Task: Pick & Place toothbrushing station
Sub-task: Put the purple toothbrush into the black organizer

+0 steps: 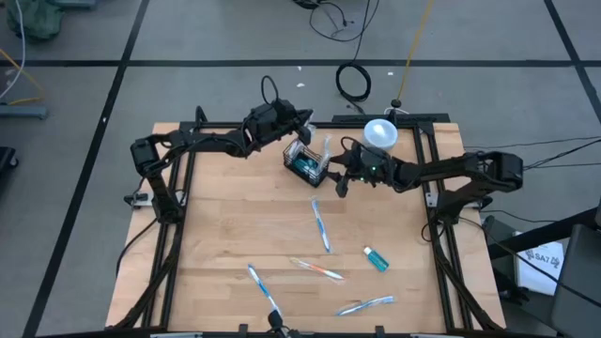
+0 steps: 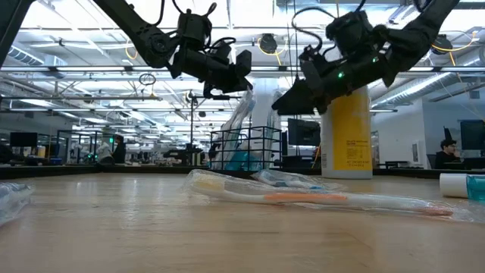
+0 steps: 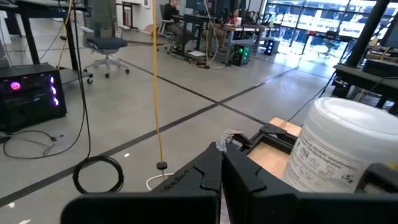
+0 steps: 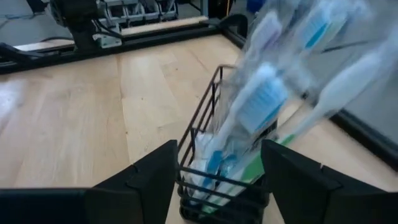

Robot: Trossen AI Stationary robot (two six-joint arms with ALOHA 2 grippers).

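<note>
Toothbrushing station (image 1: 306, 165) sits at the counter's (image 1: 225, 235) far edge, holding several wrapped toothbrushes (image 4: 261, 106). Left claw (image 1: 302, 132) pinches a wrapper's top; right claw (image 4: 214, 180) hovers spread just beside it.

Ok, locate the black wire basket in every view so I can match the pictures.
High view: black wire basket at the table's far middle, between the arms.
Low view: centre, behind the wrapped toothbrushes.
Left wrist view: not in it.
Right wrist view: lower middle, between the fingers.
Shared landmark: white-lidded tub.
</note>
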